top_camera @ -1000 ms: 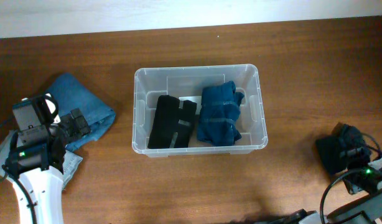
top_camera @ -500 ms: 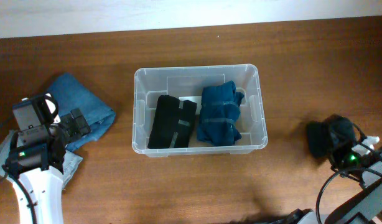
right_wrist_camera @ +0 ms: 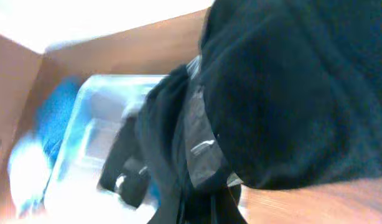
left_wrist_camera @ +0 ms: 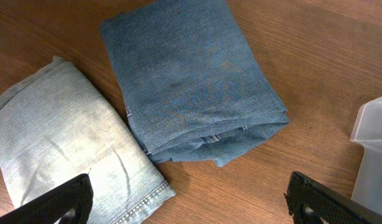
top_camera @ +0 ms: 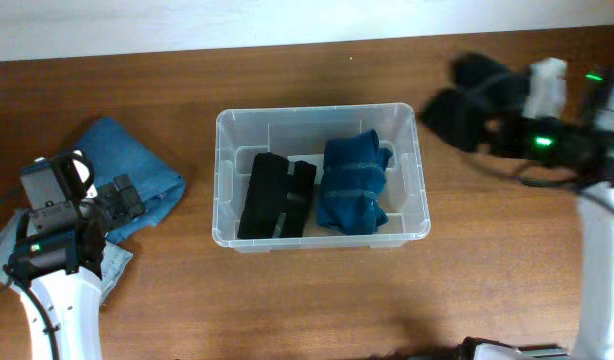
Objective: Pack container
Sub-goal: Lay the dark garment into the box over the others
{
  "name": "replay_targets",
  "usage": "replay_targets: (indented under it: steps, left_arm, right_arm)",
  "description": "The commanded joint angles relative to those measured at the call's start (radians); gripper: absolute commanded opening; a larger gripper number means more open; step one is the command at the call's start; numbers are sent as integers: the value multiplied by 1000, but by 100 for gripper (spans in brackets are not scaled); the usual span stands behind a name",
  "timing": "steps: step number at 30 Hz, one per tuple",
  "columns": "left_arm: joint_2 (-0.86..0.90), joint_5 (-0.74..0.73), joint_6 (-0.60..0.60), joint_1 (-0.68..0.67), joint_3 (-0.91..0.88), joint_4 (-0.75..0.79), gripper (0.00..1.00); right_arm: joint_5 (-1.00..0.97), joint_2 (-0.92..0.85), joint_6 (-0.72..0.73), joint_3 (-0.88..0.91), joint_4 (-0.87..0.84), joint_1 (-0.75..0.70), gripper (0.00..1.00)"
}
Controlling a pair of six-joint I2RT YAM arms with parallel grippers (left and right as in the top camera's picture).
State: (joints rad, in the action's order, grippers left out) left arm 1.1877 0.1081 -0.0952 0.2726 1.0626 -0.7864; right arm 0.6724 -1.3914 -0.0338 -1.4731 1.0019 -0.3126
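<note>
The clear container (top_camera: pixel 317 110) stands mid-table with a black folded garment (top_camera: pixel 275 196) and a dark blue folded garment (top_camera: pixel 353 183) lying side by side inside. My right gripper (top_camera: pixel 497 105) is shut on another black garment (top_camera: pixel 459 108), raised just past the container's back right corner and blurred by motion. In the right wrist view this garment (right_wrist_camera: pixel 290 93) hides the fingers, and the container (right_wrist_camera: pixel 97 106) lies below left. My left gripper (top_camera: pixel 127 197) stands open over the table; its fingertips (left_wrist_camera: pixel 60 202) hold nothing.
A folded blue denim garment (left_wrist_camera: pixel 191 81) and a pale denim one (left_wrist_camera: pixel 60 137) lie on the wooden table at the left, under my left wrist. A corner of the container (left_wrist_camera: pixel 374 149) shows at that view's right edge.
My right gripper shut on the black garment at the table's front right, lifted it and swung it back and left toward the container's far right corner. The left arm has not moved.
</note>
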Motion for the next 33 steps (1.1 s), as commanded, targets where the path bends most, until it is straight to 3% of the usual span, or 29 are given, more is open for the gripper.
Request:
replay_targets:
  steps: [1,7,15,16,20,27,33]
  left_arm:
    - [2,-8,-6,5,17,0,99]
    - [2,-8,-6,5,17,0,99]
    - [2,-8,-6,5,17,0,99]
    - [2,-8,-6,5,17,0,99]
    - [2,-8,-6,5,17,0,100]
    - [2,-7,-6,5,17,0,99]
    - [2,-7,-6,5,17,7,99]
  right_arm:
    - [-141,-16,-31,-17,13,325,4]
    - [-320,-177,53,1,-35,632,4]
    - [-341,-471,80,1,-113,739,4]
    - [-344,-505,80,1,-117,740,9]
    - [-344,-534,79,-13,-89,726,100]
    - [-525,-396,45,-282,118,756,99]
    - [-553,-368,4,-381,127,797,99]
